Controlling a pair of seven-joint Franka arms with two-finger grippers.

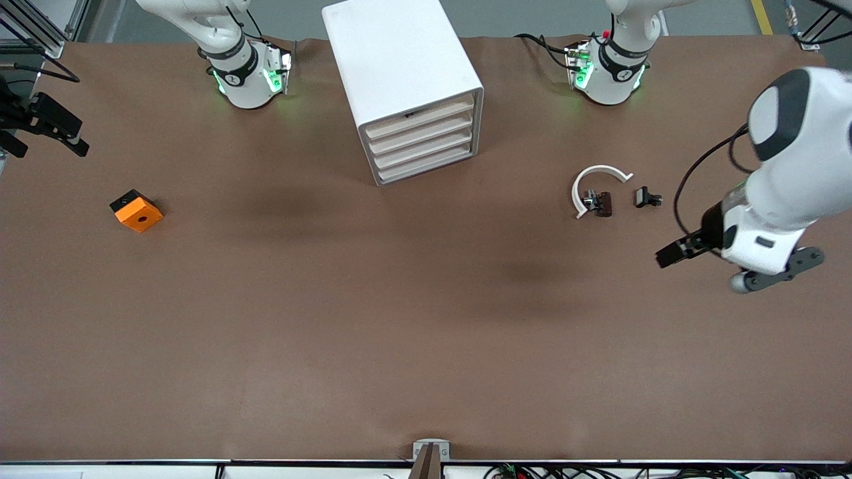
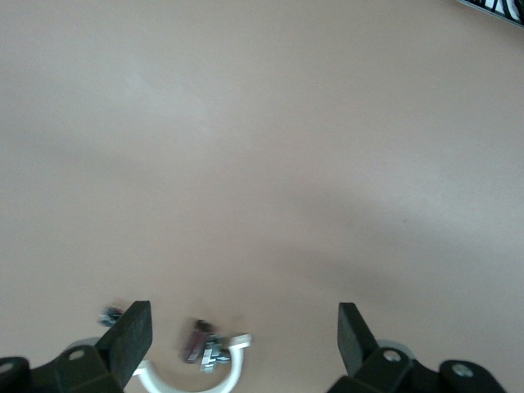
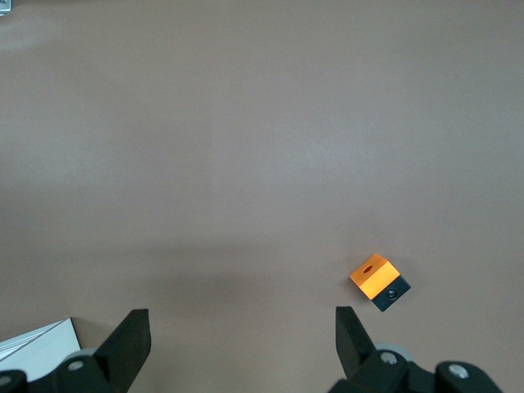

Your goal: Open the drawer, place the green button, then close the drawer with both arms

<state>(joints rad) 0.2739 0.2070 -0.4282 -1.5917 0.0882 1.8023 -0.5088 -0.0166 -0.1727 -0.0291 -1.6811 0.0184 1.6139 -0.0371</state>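
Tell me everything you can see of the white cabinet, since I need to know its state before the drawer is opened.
The cabinet is a white, boxy, smooth, plastic-looking unit standing on the brown table between the two arm bases. It is turned at an angle, its front facing the front camera and slightly toward the left arm's end. Four shallow cream-fronted drawers are stacked in it, all shut; the top drawer has a small dark mark at its upper edge. Nothing touches the cabinet.
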